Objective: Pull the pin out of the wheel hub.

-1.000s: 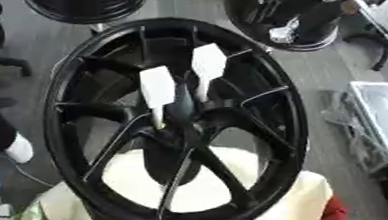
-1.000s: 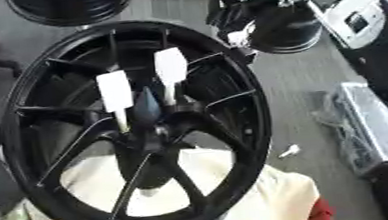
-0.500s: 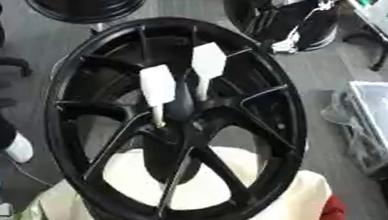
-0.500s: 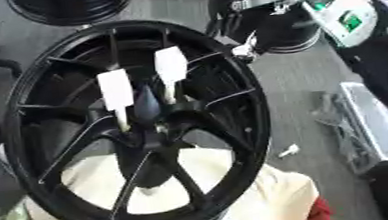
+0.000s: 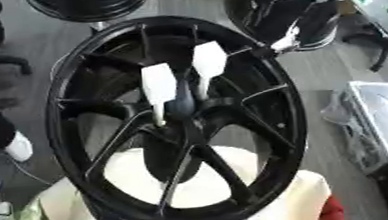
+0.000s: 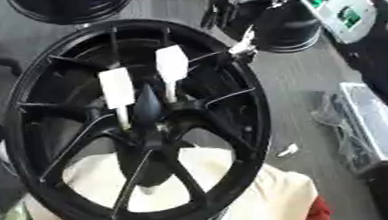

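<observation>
Black hub (image 5: 181,128) stands tilted on a cream cushion (image 5: 284,199), filling the middle. Two white pins (image 5: 158,85) (image 5: 208,60) stick up side by side from its centre, left one lower, right one higher. Right hand (image 6: 223,6) shows at top right, beyond the hub's upper right rim, well apart from the pins; fingers open, holding nothing visible. Grey floor lies open right of the rim. Another wheel (image 5: 92,3) sits at top edge. Left hand not seen.
</observation>
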Controlling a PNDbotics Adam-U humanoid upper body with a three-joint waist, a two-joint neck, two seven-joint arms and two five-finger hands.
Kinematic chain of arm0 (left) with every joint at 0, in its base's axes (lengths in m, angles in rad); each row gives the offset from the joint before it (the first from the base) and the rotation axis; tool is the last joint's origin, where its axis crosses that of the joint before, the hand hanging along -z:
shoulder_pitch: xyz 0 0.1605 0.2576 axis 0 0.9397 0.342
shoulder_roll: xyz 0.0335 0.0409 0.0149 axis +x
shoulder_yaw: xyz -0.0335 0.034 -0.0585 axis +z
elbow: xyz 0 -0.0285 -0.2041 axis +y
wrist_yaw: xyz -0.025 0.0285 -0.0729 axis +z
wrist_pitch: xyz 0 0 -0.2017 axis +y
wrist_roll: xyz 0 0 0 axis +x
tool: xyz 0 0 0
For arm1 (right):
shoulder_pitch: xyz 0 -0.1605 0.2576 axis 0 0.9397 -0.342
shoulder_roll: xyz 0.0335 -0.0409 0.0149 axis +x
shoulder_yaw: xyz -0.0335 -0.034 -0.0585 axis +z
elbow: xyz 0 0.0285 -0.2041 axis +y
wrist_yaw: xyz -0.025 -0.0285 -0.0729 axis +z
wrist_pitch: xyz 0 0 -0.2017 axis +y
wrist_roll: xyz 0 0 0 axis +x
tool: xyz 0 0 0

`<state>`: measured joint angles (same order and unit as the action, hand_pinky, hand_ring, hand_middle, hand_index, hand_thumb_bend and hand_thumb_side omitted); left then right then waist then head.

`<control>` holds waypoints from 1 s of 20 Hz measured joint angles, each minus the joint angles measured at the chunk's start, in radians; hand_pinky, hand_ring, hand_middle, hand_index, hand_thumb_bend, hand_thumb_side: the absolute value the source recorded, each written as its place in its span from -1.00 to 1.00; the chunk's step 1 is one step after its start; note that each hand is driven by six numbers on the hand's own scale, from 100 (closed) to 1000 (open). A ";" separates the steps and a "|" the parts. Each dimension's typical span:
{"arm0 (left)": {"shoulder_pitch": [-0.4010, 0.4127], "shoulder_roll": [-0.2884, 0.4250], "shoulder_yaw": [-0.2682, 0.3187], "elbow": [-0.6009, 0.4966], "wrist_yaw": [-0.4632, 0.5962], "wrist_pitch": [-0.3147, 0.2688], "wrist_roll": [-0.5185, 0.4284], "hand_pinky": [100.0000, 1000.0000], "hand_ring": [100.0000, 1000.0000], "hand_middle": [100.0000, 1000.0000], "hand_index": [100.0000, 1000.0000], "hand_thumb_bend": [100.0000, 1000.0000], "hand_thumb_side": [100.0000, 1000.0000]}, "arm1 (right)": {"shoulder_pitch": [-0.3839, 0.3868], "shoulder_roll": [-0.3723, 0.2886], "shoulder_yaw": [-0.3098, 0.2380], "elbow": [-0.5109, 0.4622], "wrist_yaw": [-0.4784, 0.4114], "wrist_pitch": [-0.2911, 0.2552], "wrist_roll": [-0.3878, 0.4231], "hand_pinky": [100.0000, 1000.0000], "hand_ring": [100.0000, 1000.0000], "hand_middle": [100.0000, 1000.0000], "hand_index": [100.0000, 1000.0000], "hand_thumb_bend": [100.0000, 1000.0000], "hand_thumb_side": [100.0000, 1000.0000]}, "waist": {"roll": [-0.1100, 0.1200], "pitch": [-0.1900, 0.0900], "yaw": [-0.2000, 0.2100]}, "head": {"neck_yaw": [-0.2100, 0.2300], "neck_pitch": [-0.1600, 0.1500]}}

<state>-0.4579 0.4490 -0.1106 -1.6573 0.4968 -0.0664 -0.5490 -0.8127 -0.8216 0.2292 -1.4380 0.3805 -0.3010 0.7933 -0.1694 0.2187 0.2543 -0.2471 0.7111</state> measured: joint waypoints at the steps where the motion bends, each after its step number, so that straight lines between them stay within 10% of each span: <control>1: 0.000 0.000 -0.001 0.000 0.000 0.000 0.000 0.66 0.81 0.67 0.72 -0.89 0.47 | 0.000 0.003 0.000 -0.008 0.003 0.003 -0.011 0.56 0.47 0.49 0.74 -0.21 0.11 | 0.000 0.000 0.000 | 0.000 0.000; 20: 0.011 0.055 -0.011 -0.044 0.075 0.006 -0.019 0.65 0.80 0.67 0.71 -0.99 0.38 | -0.009 0.037 0.021 -0.021 0.012 0.003 -0.012 0.57 0.52 0.50 0.69 -0.21 0.09 | 0.010 -0.009 0.008 | -0.031 0.026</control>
<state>-0.4468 0.5040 -0.1212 -1.7011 0.5716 -0.0609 -0.5680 -0.8218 -0.7844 0.2497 -1.4591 0.3929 -0.2981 0.7808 -0.1593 0.2095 0.2627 -0.2780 0.7368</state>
